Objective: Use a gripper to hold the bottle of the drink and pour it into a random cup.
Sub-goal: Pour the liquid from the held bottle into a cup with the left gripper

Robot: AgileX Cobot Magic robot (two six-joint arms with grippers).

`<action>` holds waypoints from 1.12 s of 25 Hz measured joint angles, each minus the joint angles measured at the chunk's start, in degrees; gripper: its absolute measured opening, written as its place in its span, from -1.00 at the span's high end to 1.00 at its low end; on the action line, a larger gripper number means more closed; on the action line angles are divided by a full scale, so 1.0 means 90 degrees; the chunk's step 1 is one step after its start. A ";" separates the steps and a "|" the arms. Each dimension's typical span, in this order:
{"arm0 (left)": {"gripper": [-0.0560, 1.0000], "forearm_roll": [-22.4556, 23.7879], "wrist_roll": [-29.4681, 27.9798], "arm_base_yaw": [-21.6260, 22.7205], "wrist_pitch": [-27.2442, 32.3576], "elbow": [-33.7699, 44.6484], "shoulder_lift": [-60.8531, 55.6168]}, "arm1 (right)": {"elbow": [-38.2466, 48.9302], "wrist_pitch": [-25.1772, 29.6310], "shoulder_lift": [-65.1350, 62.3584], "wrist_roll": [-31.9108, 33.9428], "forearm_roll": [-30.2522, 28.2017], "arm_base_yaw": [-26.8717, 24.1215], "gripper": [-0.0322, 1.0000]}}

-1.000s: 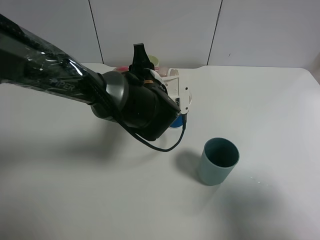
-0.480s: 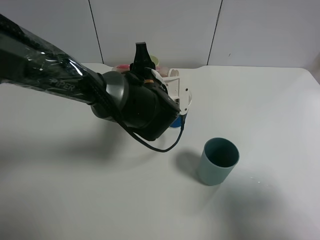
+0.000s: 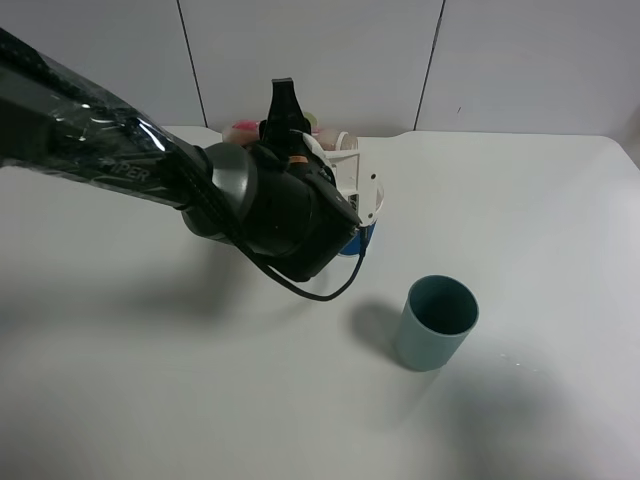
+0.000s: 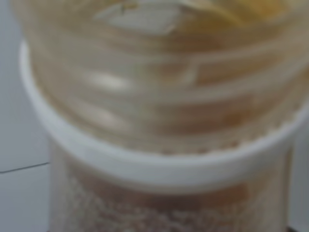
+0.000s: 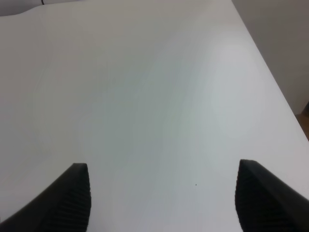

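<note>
My left gripper (image 3: 290, 130) reaches over the back of the table and is shut on the bottle of the drink (image 3: 240, 131), whose red and white label shows beside the raised black finger (image 3: 283, 103). In the left wrist view the bottle (image 4: 159, 121) fills the blurred picture: a ribbed clear neck, a white ring and a brownish tint of drink inside. Just below the gripper's white body stands the cup (image 3: 364, 237); only part of its blue band and rim shows. My right gripper (image 5: 161, 193) hangs open over bare white table.
A dark teal cup (image 3: 437, 322) stands alone, in front and to the right of the left arm. A pale green cup (image 3: 309, 121) peeks out behind the gripper. A black cable (image 3: 318, 294) loops under the wrist. The white table (image 3: 520, 200) ends at the back wall.
The left gripper has risen and turned slightly with the bottle, so more of the red label shows at its left. The teal cup has not moved.
</note>
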 joint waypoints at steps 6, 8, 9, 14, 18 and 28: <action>0.20 0.0041 0.0023 0.0000 0.0000 0.0000 0.0000 | 0.0000 0.0000 0.0000 0.0000 0.0000 0.0000 -0.29; 0.20 0.0048 0.0080 0.0000 0.0000 0.0000 0.0000 | 0.0000 0.0000 0.0000 0.0000 0.0000 0.0000 -0.29; 0.20 0.0048 0.0126 0.0000 0.0000 0.0000 0.0000 | 0.0000 0.0000 0.0000 0.0000 0.0000 0.0000 -0.29; 0.20 0.0048 0.0257 0.0000 0.0000 0.0000 0.0000 | 0.0000 0.0000 0.0000 0.0000 0.0000 0.0000 -0.29; 0.20 0.0052 0.0282 0.0000 0.0000 0.0000 0.0000 | 0.0000 0.0000 0.0000 0.0000 0.0000 0.0000 -0.29; 0.20 0.0113 0.0407 0.0000 0.0000 0.0000 0.0000 | 0.0000 0.0000 0.0000 0.0000 0.0000 0.0000 -0.29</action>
